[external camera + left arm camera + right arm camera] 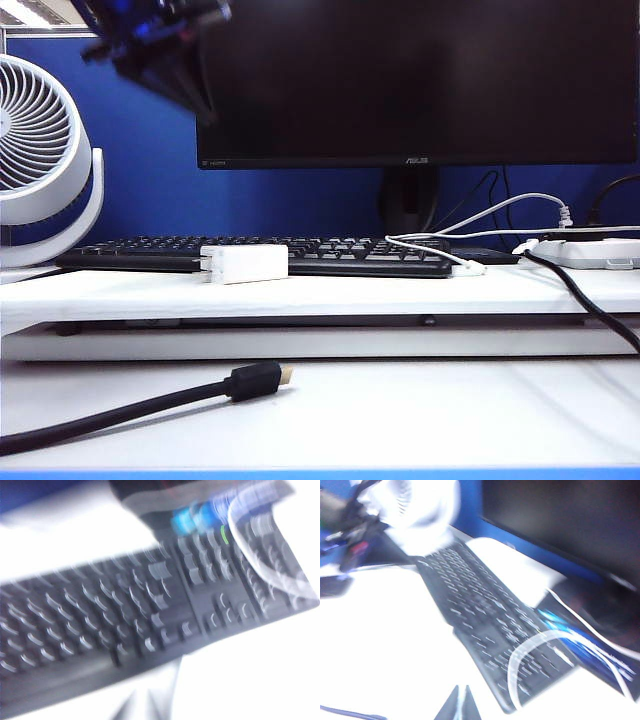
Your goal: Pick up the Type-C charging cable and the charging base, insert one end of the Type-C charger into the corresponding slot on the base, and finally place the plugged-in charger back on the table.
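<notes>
On the shelf, charging base (244, 264) untouched, right pincer (459, 706) closed, left pincer (150, 702) blurred, state unclear.

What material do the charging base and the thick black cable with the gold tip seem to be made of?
The charging base looks like smooth white plastic with a matte-to-satin finish; the short prongs on one end look metallic, though they are small. The thick black cable appears sheathed in matte rubber or soft plastic, with a moulded black plug body and a shiny gold-coloured, probably metal, tip.
</notes>
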